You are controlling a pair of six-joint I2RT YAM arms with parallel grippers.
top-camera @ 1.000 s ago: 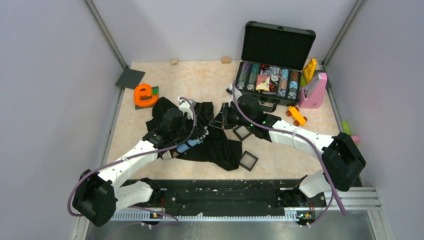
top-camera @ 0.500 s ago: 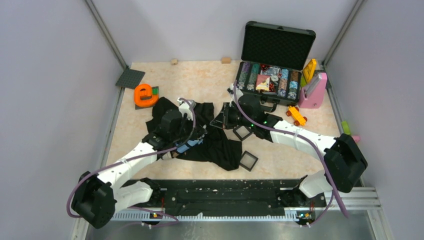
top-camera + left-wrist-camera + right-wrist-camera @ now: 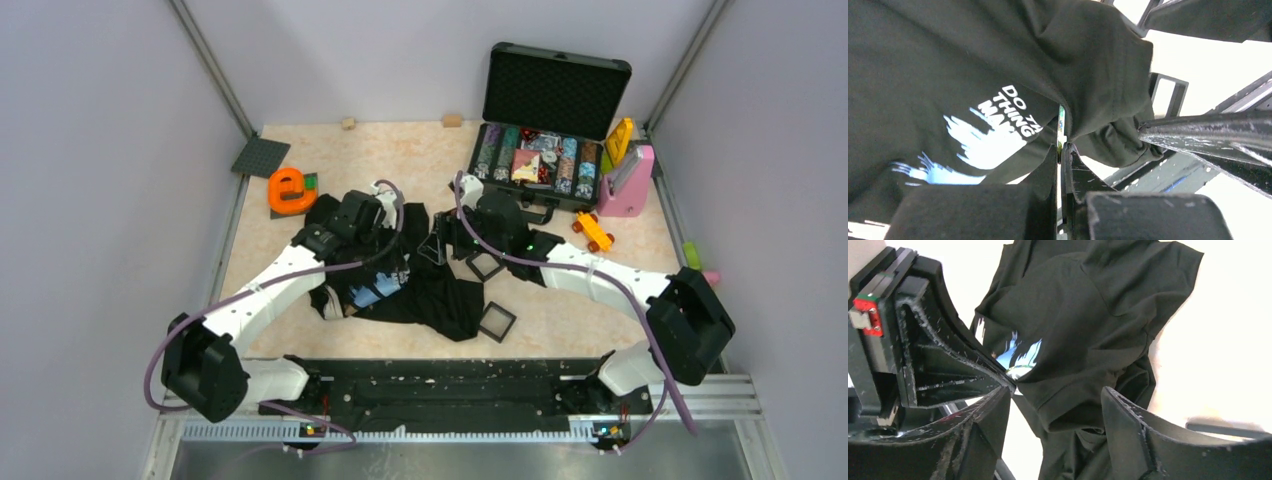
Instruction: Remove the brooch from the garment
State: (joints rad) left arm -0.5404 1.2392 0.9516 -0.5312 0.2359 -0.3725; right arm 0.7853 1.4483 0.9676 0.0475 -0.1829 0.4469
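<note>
The garment (image 3: 440,295), a black top with a blue and white print (image 3: 983,145), lies bunched at the table's middle. My left gripper (image 3: 397,262) reaches down onto it. In the left wrist view my left gripper (image 3: 1062,148) is shut, with a thin green sliver of the brooch (image 3: 1061,145) edge-on between the tips, against a fold of cloth. The right wrist view shows a teal arc of the brooch (image 3: 1020,371) at the left fingers (image 3: 948,370). My right gripper (image 3: 436,245) (image 3: 1055,390) stands open, a fold of the garment (image 3: 1088,330) hanging between its jaws.
Two square black frames (image 3: 485,265) (image 3: 497,321) lie right of the garment. An open black case of chips (image 3: 545,150) stands at the back right, with a pink object (image 3: 628,185) and an orange toy car (image 3: 594,232). An orange piece (image 3: 290,190) and dark plate (image 3: 260,157) sit back left.
My left gripper closed and its arm shifted only slightly over the garment. My right gripper opened, letting go of the cloth.
</note>
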